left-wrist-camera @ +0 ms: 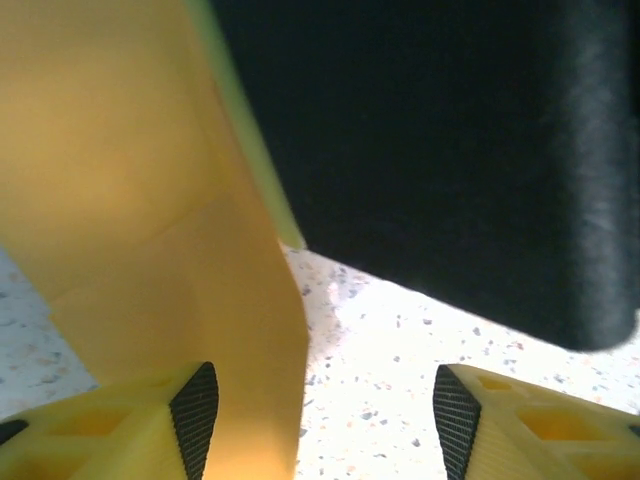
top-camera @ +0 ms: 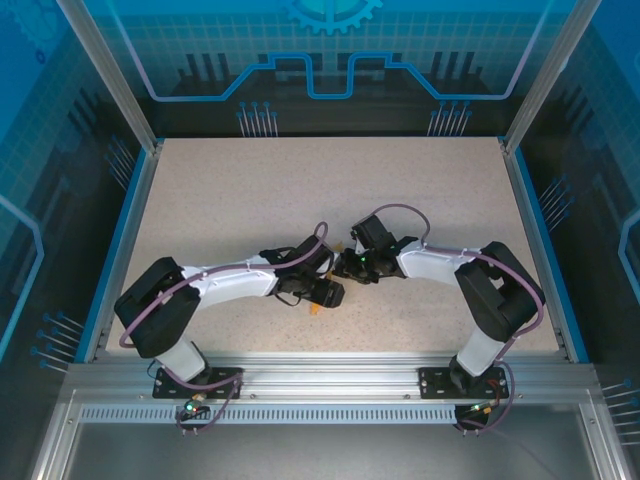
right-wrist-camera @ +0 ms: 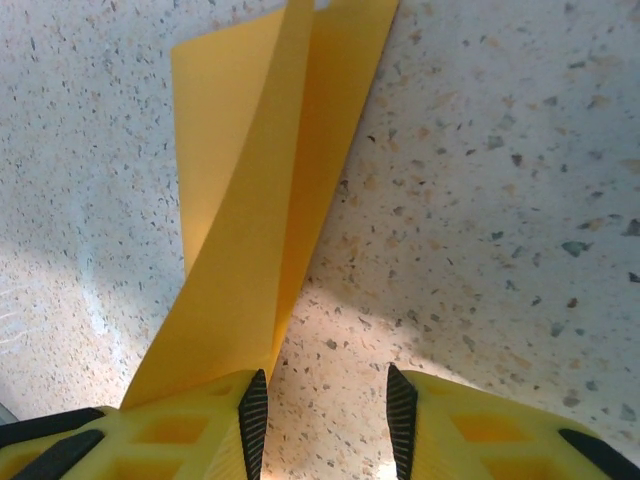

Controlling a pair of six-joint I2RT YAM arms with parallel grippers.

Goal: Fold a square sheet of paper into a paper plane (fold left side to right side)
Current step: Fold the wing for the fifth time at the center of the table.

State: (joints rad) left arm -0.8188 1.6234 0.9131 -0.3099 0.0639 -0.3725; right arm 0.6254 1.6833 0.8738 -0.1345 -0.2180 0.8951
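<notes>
The square sheet of paper (right-wrist-camera: 250, 200) is bright orange and folded into long narrow layers on the speckled table. One flap rises off the table and runs behind my right gripper's left finger (right-wrist-camera: 215, 425). My right gripper (right-wrist-camera: 327, 400) is open, with bare table between its pads. In the left wrist view the paper (left-wrist-camera: 150, 200) stands up at the left, against the inner side of the left finger (left-wrist-camera: 195, 410). My left gripper (left-wrist-camera: 325, 400) is open wide, with part of the paper between its fingers. From above, both grippers (top-camera: 330, 293) (top-camera: 350, 265) meet at the table's middle, and small orange bits of the sheet (top-camera: 318, 307) peek out beneath them.
The dark body of the right arm (left-wrist-camera: 450, 150) hangs close in front of my left gripper. The speckled tabletop (top-camera: 250, 190) stretches away on all sides, bounded by a blue rim (top-camera: 118, 235) and metal frame posts.
</notes>
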